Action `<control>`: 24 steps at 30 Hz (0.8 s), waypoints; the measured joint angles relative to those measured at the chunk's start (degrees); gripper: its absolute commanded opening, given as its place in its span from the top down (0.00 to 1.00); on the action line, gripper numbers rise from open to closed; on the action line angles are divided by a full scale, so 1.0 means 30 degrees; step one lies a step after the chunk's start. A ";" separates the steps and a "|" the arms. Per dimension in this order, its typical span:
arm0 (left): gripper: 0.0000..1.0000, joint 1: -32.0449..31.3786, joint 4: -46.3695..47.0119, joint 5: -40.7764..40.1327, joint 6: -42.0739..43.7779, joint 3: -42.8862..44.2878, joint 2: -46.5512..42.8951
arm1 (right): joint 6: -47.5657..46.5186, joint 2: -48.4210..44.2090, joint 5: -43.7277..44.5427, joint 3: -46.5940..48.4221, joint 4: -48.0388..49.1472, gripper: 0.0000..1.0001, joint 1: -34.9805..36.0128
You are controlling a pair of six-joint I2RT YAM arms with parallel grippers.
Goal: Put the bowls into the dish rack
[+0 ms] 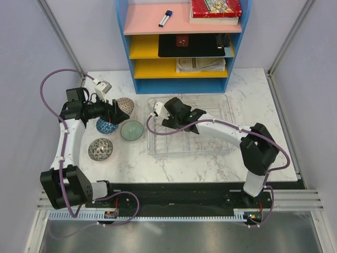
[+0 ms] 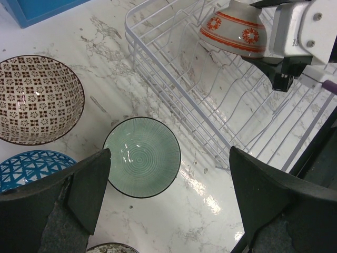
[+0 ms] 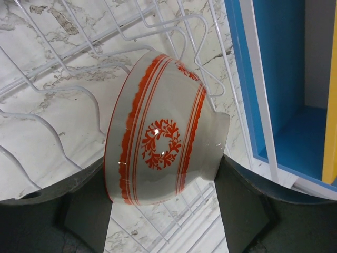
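Observation:
My right gripper (image 3: 163, 182) is shut on the orange-red and white bowl (image 3: 163, 142), which lies on its side, gripped rim to foot, just above the ribs of the clear dish rack (image 3: 47, 95) at its far left corner (image 1: 157, 108). The bowl also shows in the left wrist view (image 2: 231, 29). My left gripper (image 2: 168, 195) is open and empty above the table, beside the grey-green bowl (image 2: 141, 157). The brown-patterned bowl (image 2: 37, 99), the blue bowl (image 2: 26, 166) and the speckled bowl (image 1: 100, 149) stand on the table left of the rack (image 1: 210, 142).
The blue shelf unit (image 1: 181, 47) stands at the back, close behind the rack's far edge; its side shows in the right wrist view (image 3: 279, 79). Grey walls close in both sides of the marble table (image 1: 247, 84).

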 measured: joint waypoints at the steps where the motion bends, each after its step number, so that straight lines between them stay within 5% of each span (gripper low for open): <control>1: 0.00 0.0000 0.0000 0.0000 0.0000 0.0000 0.0000 | -0.0211 0.0066 0.0175 0.0000 0.0080 1.00 0.0109; 14: 0.00 0.0000 0.0000 0.0029 0.0146 -0.0087 0.0015 | -0.2674 0.1362 0.1282 0.0692 -0.0007 0.99 0.0896; 17: 0.00 0.0000 -0.0007 0.0036 0.0204 -0.0095 0.0022 | -0.3271 0.1756 0.1712 0.1100 -0.0372 0.82 0.1093; 20: 0.00 0.0000 -0.0007 0.0051 0.0211 -0.0095 0.0022 | -0.3738 0.2004 0.2040 0.1355 -0.0627 0.41 0.1275; 24: 0.00 0.0000 -0.0007 0.0102 0.0211 -0.0095 0.0022 | -0.4095 0.2208 0.2229 0.1668 -0.0962 0.08 0.1362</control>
